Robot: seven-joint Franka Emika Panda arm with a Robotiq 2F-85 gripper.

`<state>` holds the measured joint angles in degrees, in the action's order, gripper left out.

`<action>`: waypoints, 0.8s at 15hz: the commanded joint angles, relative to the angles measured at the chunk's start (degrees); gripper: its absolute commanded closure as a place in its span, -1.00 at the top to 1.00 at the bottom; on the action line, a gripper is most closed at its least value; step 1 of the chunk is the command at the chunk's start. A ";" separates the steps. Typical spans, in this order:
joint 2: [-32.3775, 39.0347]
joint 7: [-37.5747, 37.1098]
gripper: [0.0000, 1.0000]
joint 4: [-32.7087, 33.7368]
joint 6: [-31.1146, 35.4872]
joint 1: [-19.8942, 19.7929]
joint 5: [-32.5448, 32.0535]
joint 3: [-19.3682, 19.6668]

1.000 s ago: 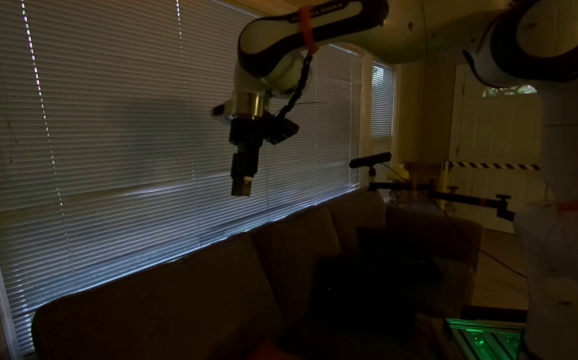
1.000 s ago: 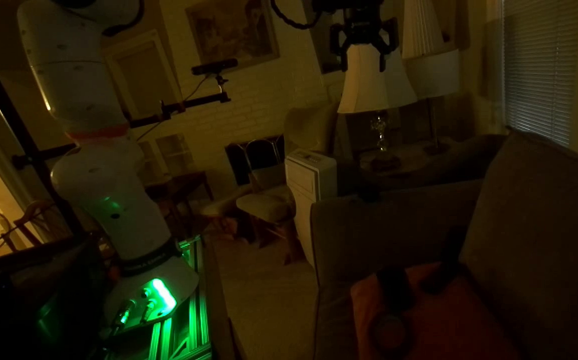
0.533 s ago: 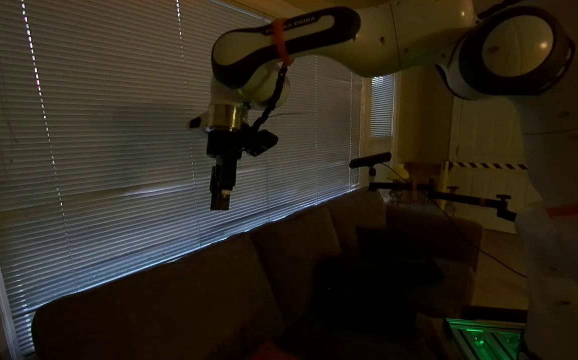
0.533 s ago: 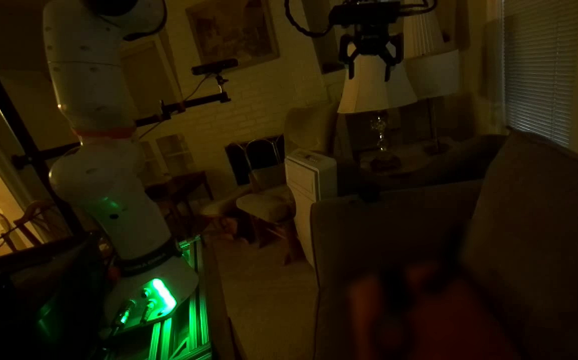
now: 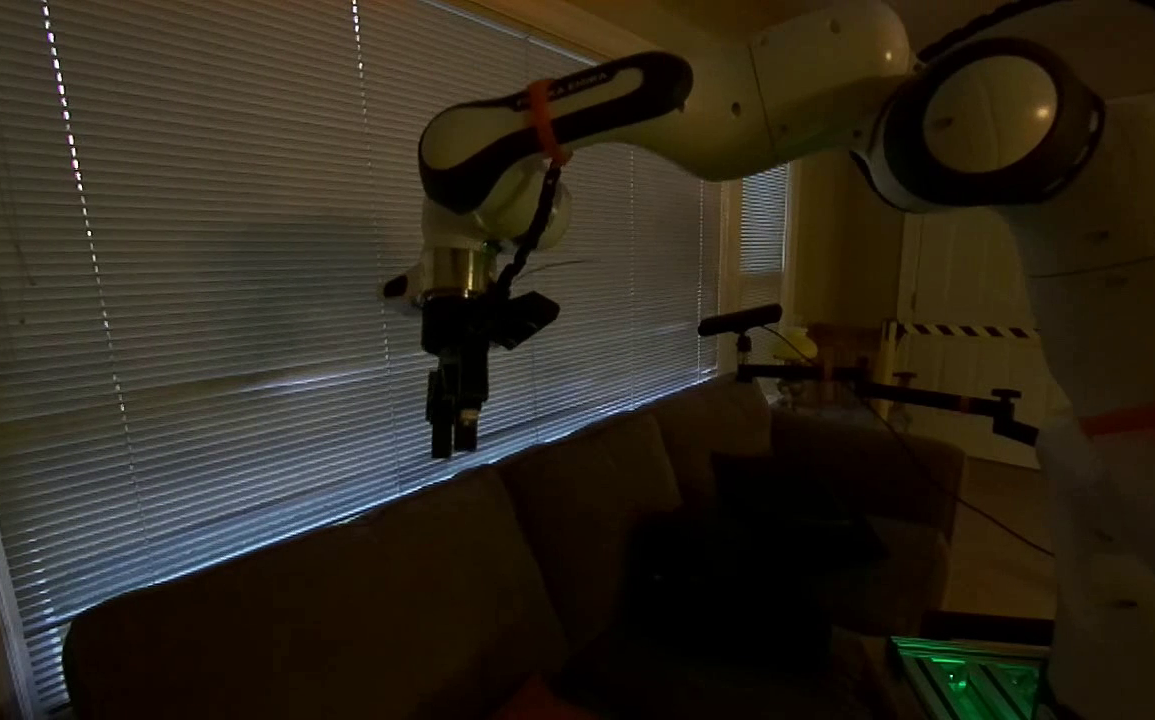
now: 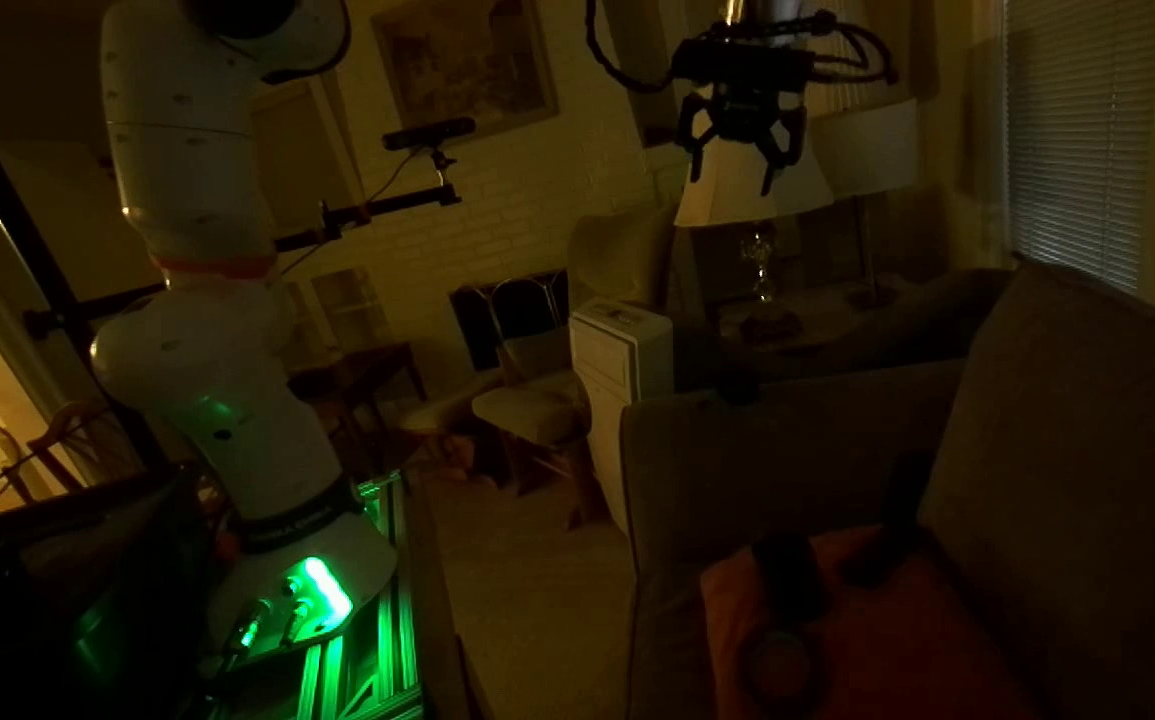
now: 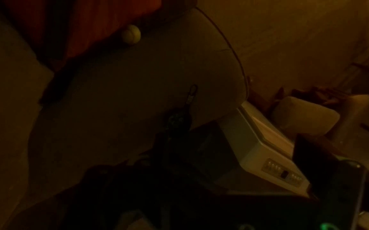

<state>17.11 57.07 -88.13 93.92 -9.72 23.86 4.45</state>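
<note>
My black gripper [image 6: 731,183] hangs fingers down and open, with nothing between its fingertips, in front of a lampshade in an exterior view. From another angle the gripper [image 5: 454,450] hovers above the sofa back [image 5: 337,600], against the window blinds. On the sofa arm [image 7: 203,60] in the wrist view lies a small dark object [image 7: 179,121] with a loop, too dim to identify. A pale yellowish ball [image 7: 131,34] rests by the edge of an orange cloth [image 7: 107,16]. One finger [image 7: 315,159] shows at the lower right; darkness hides the other.
Dark items, including a strap-like piece [image 6: 787,575], lie on the orange cloth on the sofa seat. Beyond the sofa arm stands a white appliance [image 6: 627,350], with a lamp [image 6: 757,180] behind. A camera on a bracket [image 5: 740,320] juts out beside the arm. The room is very dim.
The gripper has come down in both exterior views and turned slightly, so both fingers now show apart against the blinds. It stays open. The things on the sofa look unmoved.
</note>
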 commanded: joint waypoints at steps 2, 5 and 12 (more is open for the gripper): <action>10.08 11.80 1.00 6.35 -8.06 -5.08 4.18 -2.47; 17.73 11.79 1.00 13.07 -14.17 -7.31 8.54 -4.42; 32.69 -2.53 1.00 27.61 -22.66 -8.70 19.98 -8.43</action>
<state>42.61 61.49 -69.10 75.06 -17.19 39.28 -2.25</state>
